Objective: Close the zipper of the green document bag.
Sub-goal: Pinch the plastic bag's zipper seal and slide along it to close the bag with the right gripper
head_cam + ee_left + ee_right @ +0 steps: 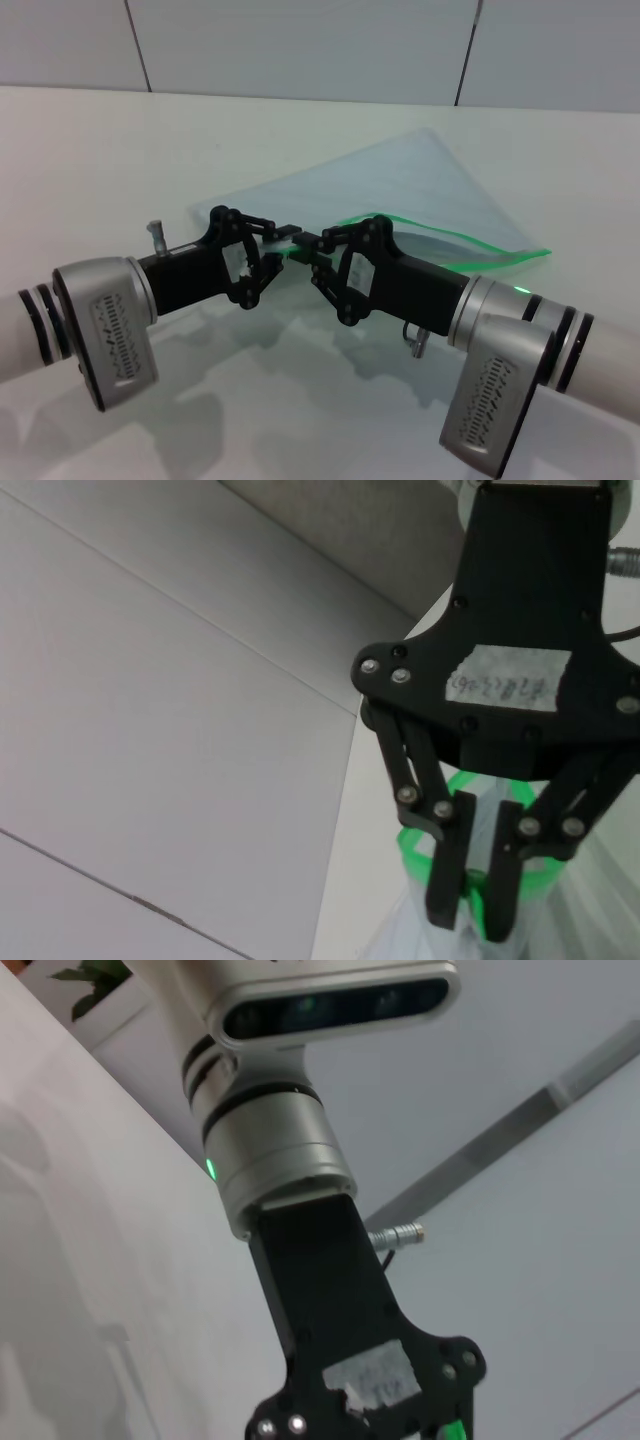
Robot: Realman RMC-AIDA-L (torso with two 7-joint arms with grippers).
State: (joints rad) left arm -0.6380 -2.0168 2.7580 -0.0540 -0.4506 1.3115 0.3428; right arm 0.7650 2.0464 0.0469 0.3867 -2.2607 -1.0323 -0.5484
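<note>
Both grippers meet at the bag's near corner: left gripper [283, 237] and right gripper [308, 246] each narrowed onto the zipper [440, 262]. Behind, the green document bag [400, 190] rests on the table [90, 170], mouth bowed open. Step: grip established. Next: slide the tab along the strip, left anchoring.

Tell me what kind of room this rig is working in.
Probably a lab or test bench rather than a home: a bare white table against a plain panelled wall, nothing out but the green document bag. The left gripper and right gripper meet at its zipper.
</note>
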